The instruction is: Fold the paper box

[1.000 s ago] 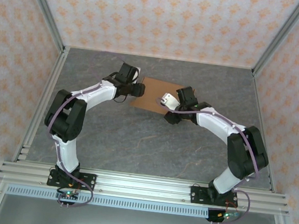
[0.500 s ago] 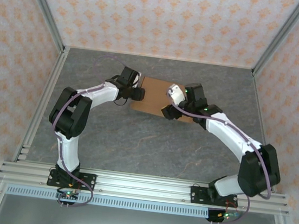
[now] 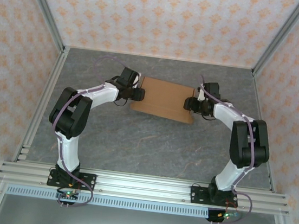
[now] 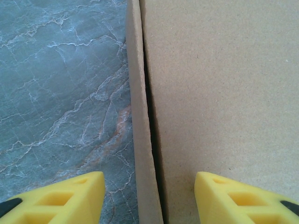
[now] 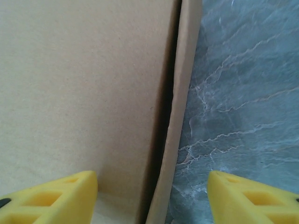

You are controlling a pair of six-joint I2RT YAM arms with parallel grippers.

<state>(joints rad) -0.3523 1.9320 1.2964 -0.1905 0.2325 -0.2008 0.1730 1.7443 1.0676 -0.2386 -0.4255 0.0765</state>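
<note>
On grey marbled table [image 3: 135,137], brown paper box [image 3: 162,98]

Top view: left claw [image 3: 140,93] tips at paper box [image 3: 164,99] left edge, too small to tell contact. Right claw [image 3: 188,103] tips at right edge, same doubt. Left wrist view: fingers [image 4: 65,196] cut off by bottom edge; box runs past top, right, bottom edges. Right wrist view: fingers [image 5: 56,196] cut likewise; box runs past top, left, bottom. Dark slit [image 4: 151,121] along box side: interior hidden.
</note>
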